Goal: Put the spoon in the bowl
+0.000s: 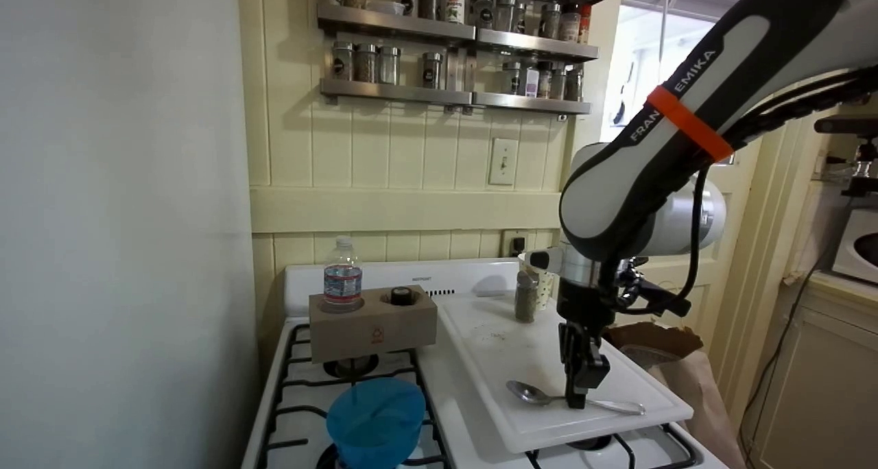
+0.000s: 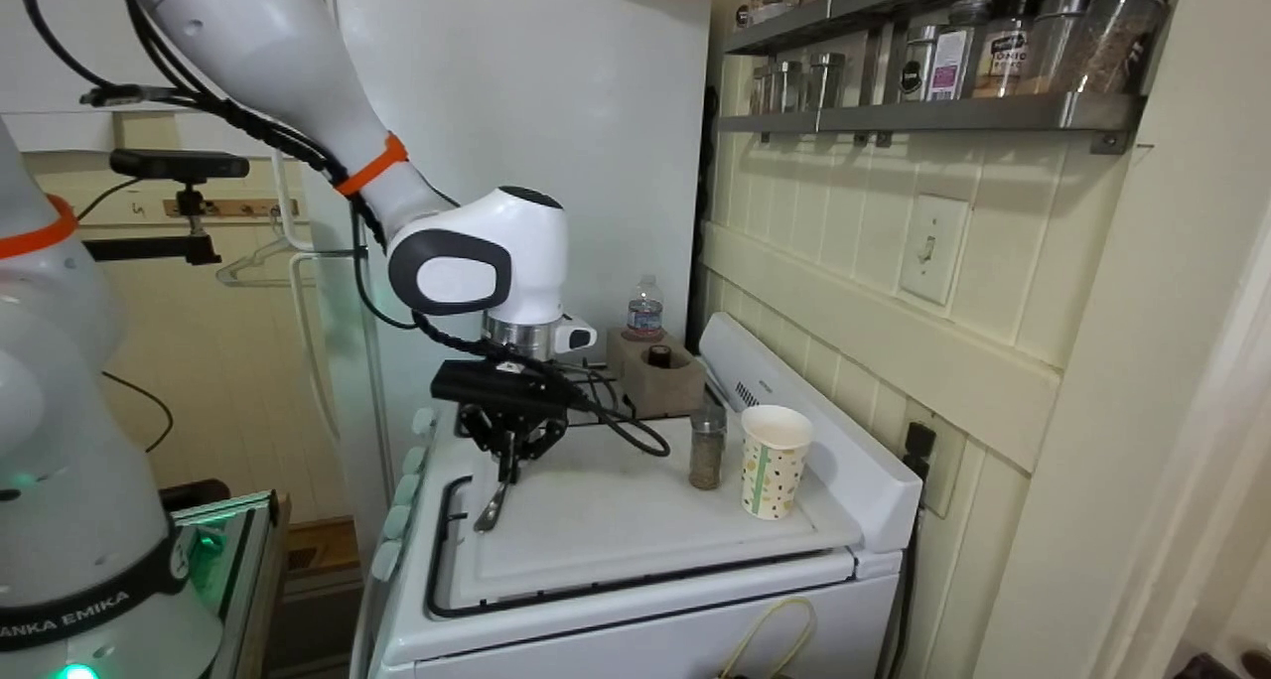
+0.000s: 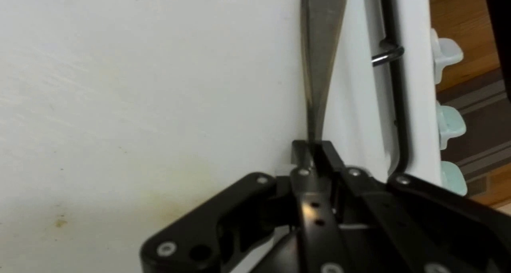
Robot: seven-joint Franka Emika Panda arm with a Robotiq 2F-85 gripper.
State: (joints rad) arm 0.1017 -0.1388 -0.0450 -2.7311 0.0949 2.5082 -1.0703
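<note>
Spoon point(image 1: 536, 395) pinched by its slim handle in a black gripper point(image 3: 313, 146), low at the white board point(image 1: 511, 356) laid across part of a kitchen stove point(image 2: 645, 634). The wrist view shows the fingers point(image 3: 331, 156) nearly together, parted only by the narrow stretch of handle between them; beyond the fingertips the silvery metal broadens and runs out at the top of the view. In an exterior view the gripper points down onto the spoon near its middle, the rounded head on one side and the flared handle end on the other. Whether the spoon touches the board or hangs just above it cannot be told.

Well apart, a blue bowl point(image 1: 376, 414) stands on the burner grates point(image 1: 288, 444) beside the board, on the side toward which the spoon's head points, its base cut off at the bottom of the view. A spice jar point(image 2: 707, 451) and a spotted paper cup point(image 2: 776, 461) stand close together toward the back of the stove, visible in both exterior views. Behind the bowl, a cardboard carrier point(image 1: 374, 328) holds a clear plastic bottle point(image 1: 342, 277) and a dark-topped item point(image 1: 402, 295). Past the board, a brown paper bag point(image 1: 693, 387) shows beside the stove. Jars point(image 1: 389, 66) line metal shelves point(image 1: 396, 90) on the pale yellow wall point(image 1: 405, 212) above.
</note>
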